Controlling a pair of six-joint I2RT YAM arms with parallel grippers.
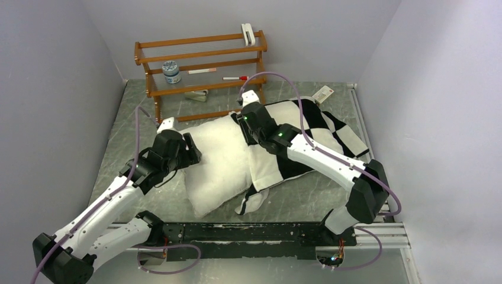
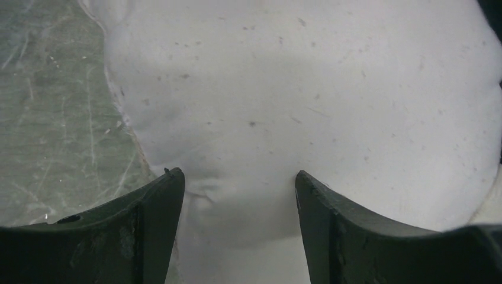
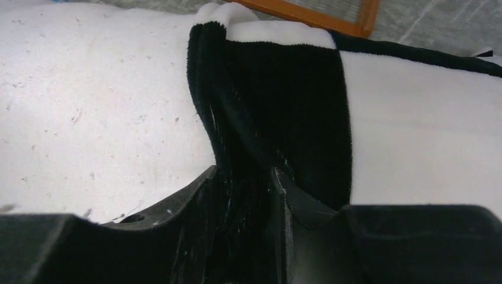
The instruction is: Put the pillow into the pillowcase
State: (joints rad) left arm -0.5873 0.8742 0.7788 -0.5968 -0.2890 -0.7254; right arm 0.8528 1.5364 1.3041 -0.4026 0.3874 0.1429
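Note:
The white pillow [image 1: 216, 163] lies across the middle of the table, its right part inside the black-and-white checkered pillowcase [image 1: 331, 127]. My left gripper [image 1: 194, 151] is at the pillow's left edge. In the left wrist view it [image 2: 237, 174] stands open, fingertips against the pillow [image 2: 296, 89], with a creased bulge of the pillow between them. My right gripper [image 1: 245, 115] sits at the pillowcase's mouth on top of the pillow. In the right wrist view it [image 3: 243, 171] is part open around a fold of the pillowcase's black edge [image 3: 284, 100], with the bare pillow [image 3: 100, 106] to its left.
A wooden rack [image 1: 201, 65] stands at the back left, holding a jar [image 1: 171, 71] and pens, just behind the pillow's far end. A small white card [image 1: 324, 93] lies at the back right. Walls close in both sides. A black rail [image 1: 254, 231] runs along the near edge.

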